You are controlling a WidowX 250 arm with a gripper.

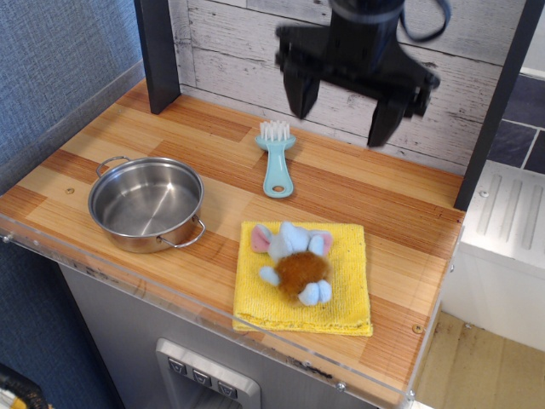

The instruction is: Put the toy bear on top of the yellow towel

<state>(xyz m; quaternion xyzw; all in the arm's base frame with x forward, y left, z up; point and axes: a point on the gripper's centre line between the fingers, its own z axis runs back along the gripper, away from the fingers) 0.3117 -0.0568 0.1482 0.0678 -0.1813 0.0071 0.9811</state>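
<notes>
The toy bear (294, 262), with brown belly, pale head and paws and pink ears, lies on its back on the yellow towel (347, 294) near the counter's front edge. My gripper (341, 115) hangs high above the back of the counter, well away from the bear. Its two black fingers (300, 95) are spread wide apart and hold nothing.
A steel pot (146, 203) stands at the front left. A light blue brush (276, 160) lies behind the towel. A dark post (157, 53) stands at the back left, and a plank wall (238, 51) runs behind. The counter's front edge (204, 307) has a clear rim.
</notes>
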